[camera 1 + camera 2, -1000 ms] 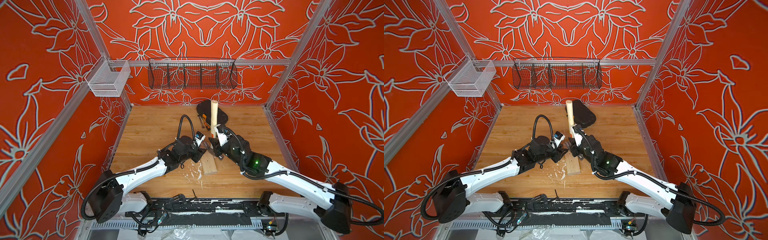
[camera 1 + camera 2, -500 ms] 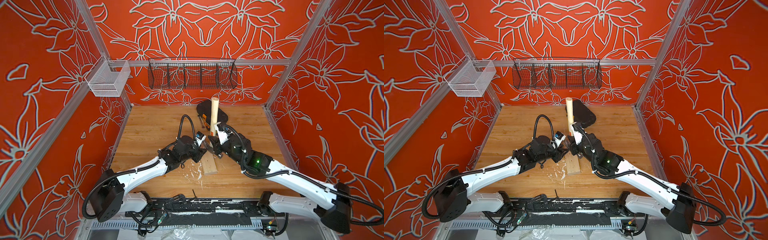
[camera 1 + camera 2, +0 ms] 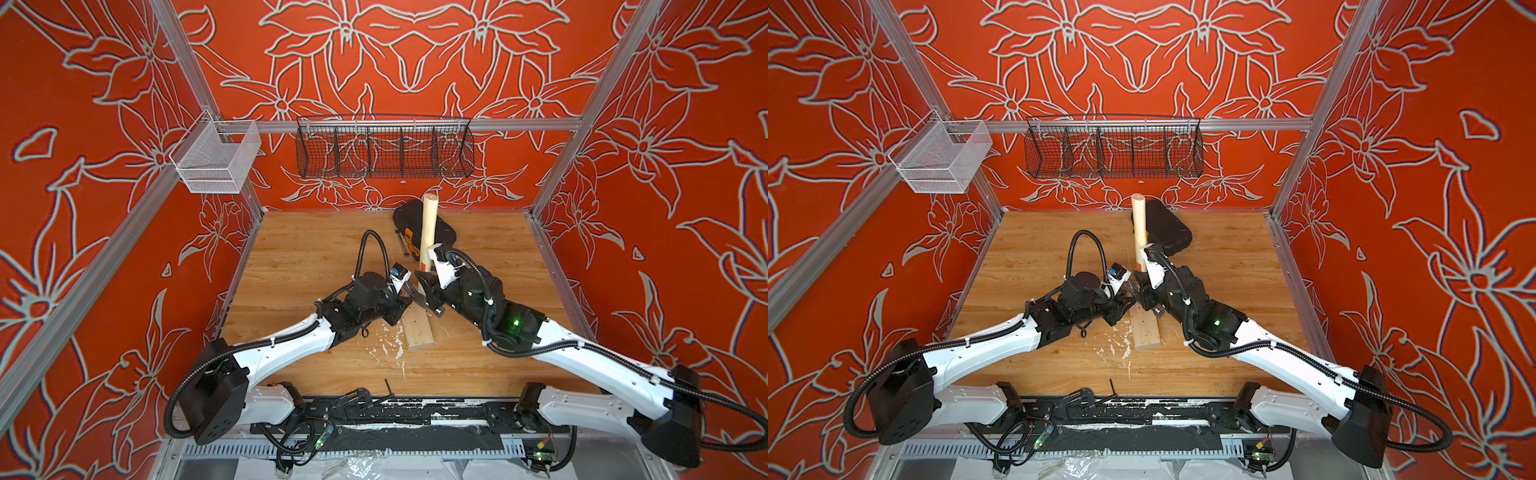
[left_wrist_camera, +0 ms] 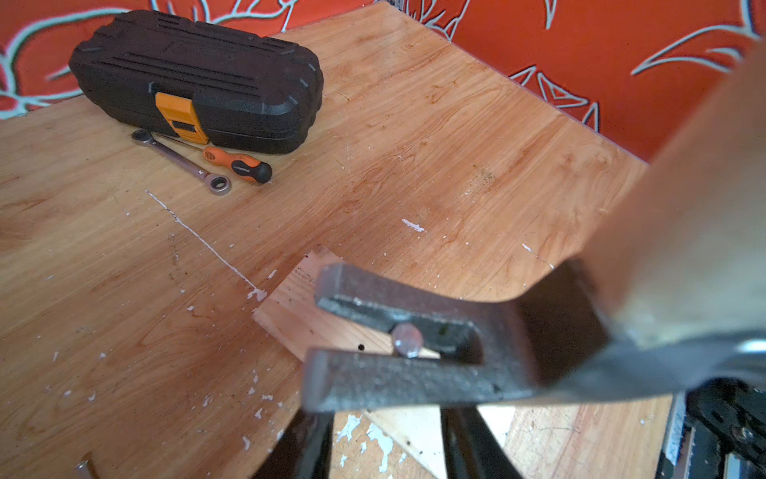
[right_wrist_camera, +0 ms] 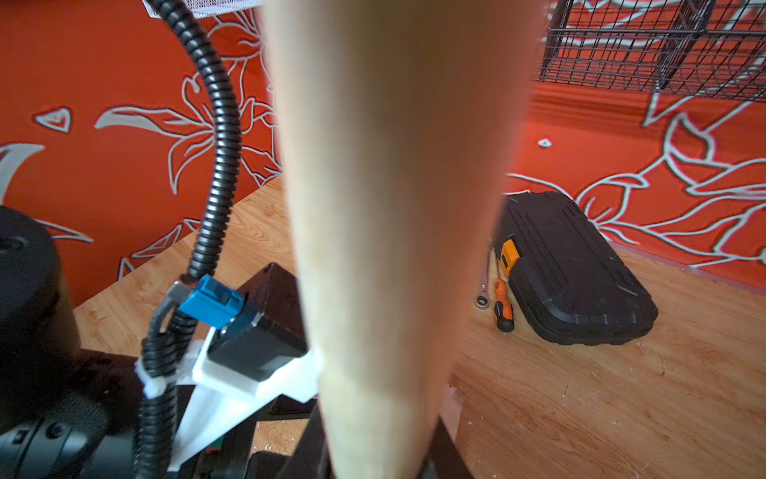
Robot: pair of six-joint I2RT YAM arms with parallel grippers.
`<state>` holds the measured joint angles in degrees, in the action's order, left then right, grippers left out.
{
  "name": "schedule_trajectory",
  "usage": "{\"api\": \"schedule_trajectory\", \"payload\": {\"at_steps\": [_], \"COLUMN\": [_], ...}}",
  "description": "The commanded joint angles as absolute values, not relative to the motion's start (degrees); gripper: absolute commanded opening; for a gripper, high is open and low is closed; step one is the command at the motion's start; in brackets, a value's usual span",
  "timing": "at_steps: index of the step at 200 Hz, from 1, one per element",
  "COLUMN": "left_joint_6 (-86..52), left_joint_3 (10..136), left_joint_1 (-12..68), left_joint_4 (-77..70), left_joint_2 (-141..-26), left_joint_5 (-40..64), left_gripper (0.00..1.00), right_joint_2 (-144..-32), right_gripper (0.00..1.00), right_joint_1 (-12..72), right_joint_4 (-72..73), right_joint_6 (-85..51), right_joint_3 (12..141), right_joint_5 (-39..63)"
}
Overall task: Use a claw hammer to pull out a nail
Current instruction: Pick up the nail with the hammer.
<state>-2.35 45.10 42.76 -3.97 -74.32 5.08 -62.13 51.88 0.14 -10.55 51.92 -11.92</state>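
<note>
The right gripper (image 3: 430, 289), clamped tight low on the near-upright claw hammer (image 3: 428, 232), could slip its claw off the nail (image 4: 407, 339) near one end of the wood block (image 3: 420, 332), or lift the block, as I cannot tell whether the straddling left gripper (image 3: 400, 308) pinches it.

Lettering on the screwdriver (image 4: 238, 164) handle is too small to read.

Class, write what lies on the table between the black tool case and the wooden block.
A wrench and an orange-and-black screwdriver, right beside the case; from there to the block, only scuffed table. The left wrist view shows it.
</note>
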Motion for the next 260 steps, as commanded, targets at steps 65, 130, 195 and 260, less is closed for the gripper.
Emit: {"api": "schedule_trajectory", "payload": {"at_steps": [65,130,195,260], "left_joint_6": [-2.1,-2.1,-1.1,0.0], "left_joint_3": [45.9,46.4,47.0,47.5], "left_joint_1": [43.0,43.0,43.0,43.0], "left_joint_4": [-5.0,-4.7,-3.9,-2.9], "left_joint_2": [-74.6,-74.8,-74.5,-73.3], "left_joint_5": [4.7,4.8,4.4,4.7], "left_gripper": [0.31,0.2,0.13,0.0], "right_joint_2": [-59.5,-58.8,-58.4,-58.4], "right_gripper": [0.0,0.0,0.0,0.0], "right_joint_1": [52.3,52.3,52.4,52.3], "right_joint_4": [6.7,6.5,6.4,5.9], "right_joint_6": [-11.8,-11.8,-11.9,-11.6], "right_joint_3": [55.3,55.2,54.8,55.0], "right_joint_5": [-11.5,-11.4,-11.2,-11.6]}}
